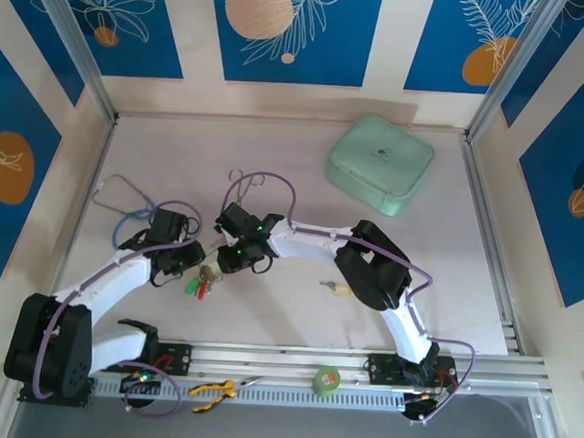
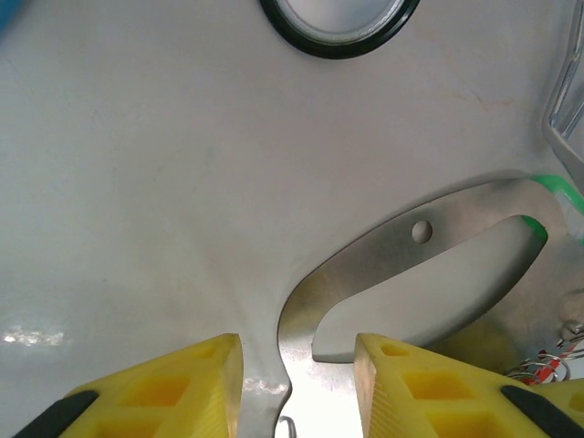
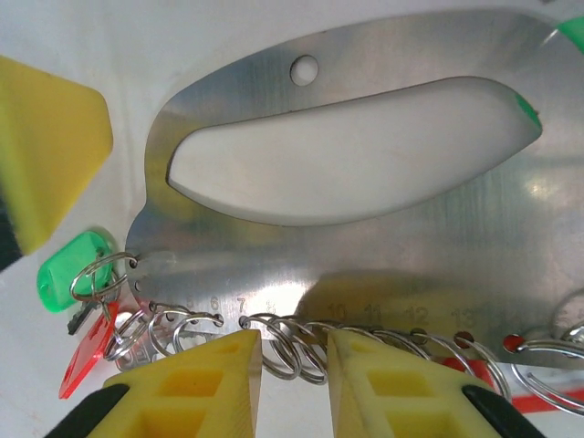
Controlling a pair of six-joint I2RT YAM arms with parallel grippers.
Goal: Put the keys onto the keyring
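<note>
Right tool (image 3: 294, 351) is part open at the wire rings (image 3: 290, 354), not gripping them: the coil lies ahead of the yellow fingertips, with bare counter showing in the gap. Those rings hang from a row of small holes along the near edge of the keyring (image 3: 411, 265), a flat steel plate with an oval cutout and stamped numbers, lying on the counter (image 1: 277, 148) just ahead of the right tool. Green key (image 3: 71, 278) and red key (image 3: 84, 358) sit just left of the right tool's left finger. The green one is threaded on a ring at the plate's corner; I can't tell how the red one is attached. From above, both tools meet over the keyring (image 1: 209, 271), left tool (image 1: 191, 262) on one side and right tool (image 1: 231, 260) on the other, keys hanging toward the arm bases. In the wrist view of the left tool (image 2: 298, 351), its fingers straddle the plate's narrow curved tail, with counter showing between the left finger and the steel. It's not grasping; can't tell whether it's closing. Stethoscope head (image 2: 333, 23) lies straight ahead of the left tool, apart from the plate. Yellow key (image 1: 340, 289) is loose on the counter, well off to the right tool's right, beside that arm's elbow. Mint case (image 1: 381, 163) is far beyond the right tool.
</note>
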